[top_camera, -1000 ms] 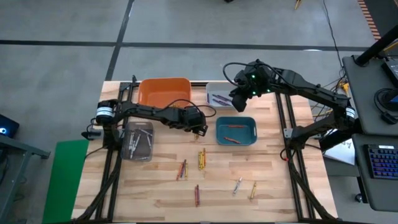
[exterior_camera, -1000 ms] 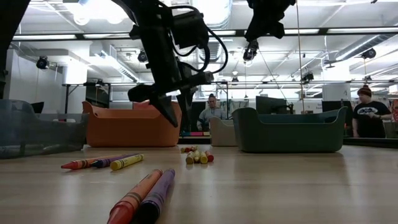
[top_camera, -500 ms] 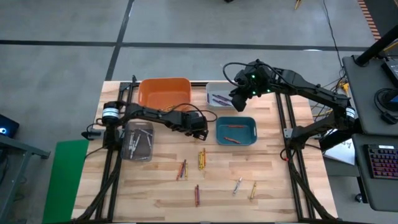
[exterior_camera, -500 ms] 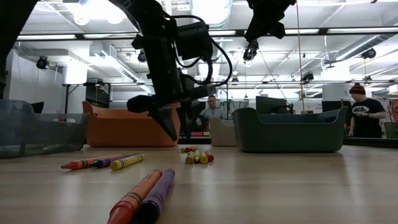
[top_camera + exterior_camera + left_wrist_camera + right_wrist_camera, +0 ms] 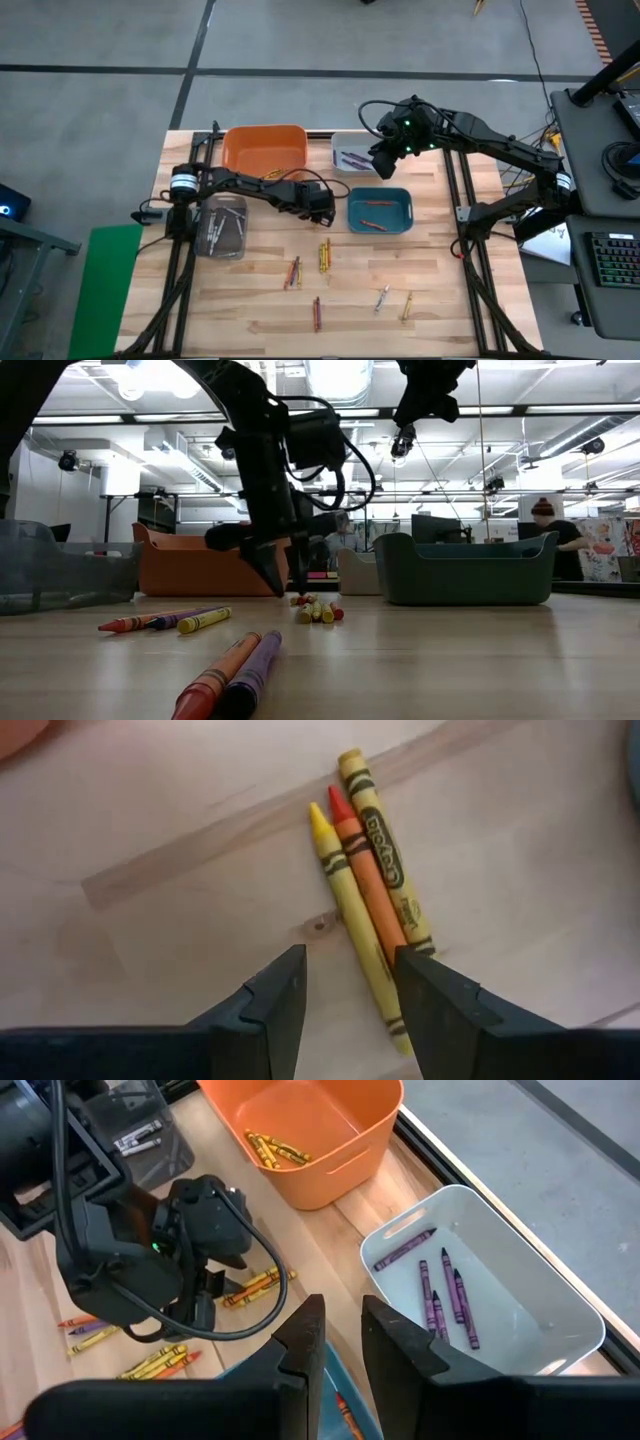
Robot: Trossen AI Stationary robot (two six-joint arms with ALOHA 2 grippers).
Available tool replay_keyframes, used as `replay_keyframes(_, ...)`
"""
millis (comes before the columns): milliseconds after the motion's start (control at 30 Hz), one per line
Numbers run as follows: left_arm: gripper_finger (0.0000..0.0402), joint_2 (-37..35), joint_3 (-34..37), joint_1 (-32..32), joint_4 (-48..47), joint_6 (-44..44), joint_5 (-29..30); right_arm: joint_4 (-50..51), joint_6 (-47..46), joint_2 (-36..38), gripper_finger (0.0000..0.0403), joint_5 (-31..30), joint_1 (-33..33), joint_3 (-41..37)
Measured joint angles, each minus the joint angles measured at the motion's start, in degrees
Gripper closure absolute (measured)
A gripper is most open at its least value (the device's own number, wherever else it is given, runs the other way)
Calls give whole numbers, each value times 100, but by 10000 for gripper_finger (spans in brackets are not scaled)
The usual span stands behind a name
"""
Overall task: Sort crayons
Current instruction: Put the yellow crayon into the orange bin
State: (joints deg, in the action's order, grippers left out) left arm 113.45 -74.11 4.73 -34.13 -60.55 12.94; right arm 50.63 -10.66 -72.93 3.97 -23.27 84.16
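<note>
Surface: wooden table (image 5: 440,275) with four bins at the far side; a lab room with people shows behind in the low view.
Left gripper: left gripper (image 5: 322,213) has come down over the last second, from above the table to just over a cluster of three crayons (image 5: 365,885); fingers spread, nothing held, tips straddling the near ends of the sticks.
Cluster: two yellow and one orange-red, lying side by side and touching.
Meaning: pick looks imminent; three sticks packed together may make a one-crayon grab hard.
Right gripper: right gripper (image 5: 385,160) hangs over the white bin (image 5: 540,1275); fingers narrowly parted, nothing between them.
Sorted so far: purple crayons (image 5: 440,1295) in the white bin, yellow ones in the orange bin (image 5: 262,147), red ones in the teal bin (image 5: 380,210), grey ones in the clear bin (image 5: 222,225).
Loose crayons: several more scattered on the near half of the table, well apart from the left gripper.
Obstacles: teal bin sits near the cluster.
</note>
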Motion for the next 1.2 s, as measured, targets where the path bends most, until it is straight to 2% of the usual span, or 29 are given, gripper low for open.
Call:
replay_keyframes(433,270,17,11,-4,-382,-11,3,0,4,0,344,2,0,0)
replay_keyframes(567,297,15,97,-4,-368,-11,21,-4,7,0,344,2,0,0)
replay_keyframes(833,391,-24,376,-5,-304,-338,-13,-17,11,0,344,0,0,0)
replay_keyframes(967,394,-119,313,-22,-424,-216,-74,-17,12,0,344,2,0,0)
replay_keyframes(1067,399,-304,167,-45,-1006,-38,-270,-17,13,0,344,2,0,0)
replay_keyframes(1200,399,-805,-248,-59,-1626,242,-252,-16,16,0,344,4,0,0)
